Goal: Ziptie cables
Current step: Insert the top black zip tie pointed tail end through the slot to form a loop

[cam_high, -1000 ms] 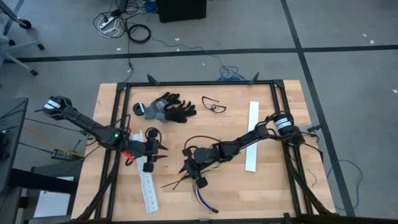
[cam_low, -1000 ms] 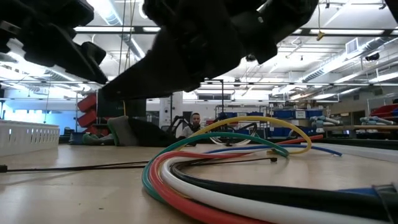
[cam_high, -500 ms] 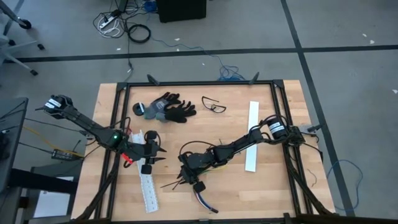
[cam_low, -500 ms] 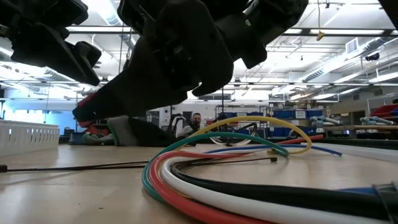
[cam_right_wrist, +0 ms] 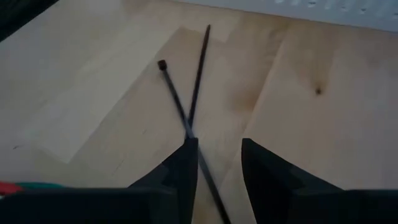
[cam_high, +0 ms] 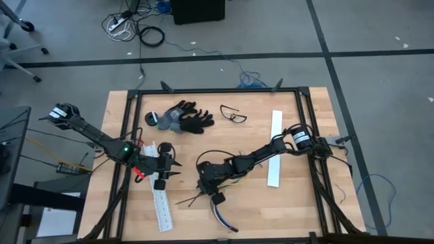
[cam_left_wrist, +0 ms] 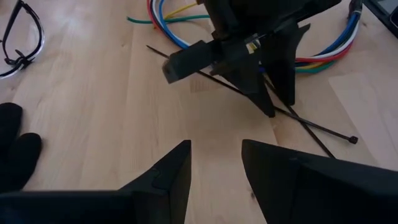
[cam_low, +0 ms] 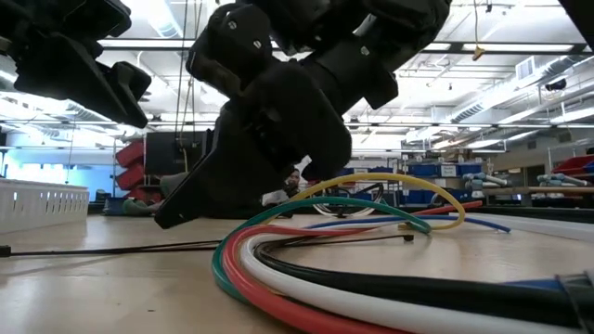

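Maybe the right gripper [cam_right_wrist: 214, 165], open above two crossed zip ties [cam_right_wrist: 186, 115], grabs both and drags the cables [cam_left_wrist: 186, 25].

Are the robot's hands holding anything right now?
No. The right gripper hangs open over two crossed black zip ties, one running past a finger, not pinched. The left gripper is open over bare wood.

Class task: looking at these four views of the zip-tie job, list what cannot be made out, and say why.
- Whether the right gripper touches the zip ties: left wrist view, its own fingers hide the contact.
- The cables' far ends: low view, cut by the edge.
- The zip ties' heads: high view, too small.
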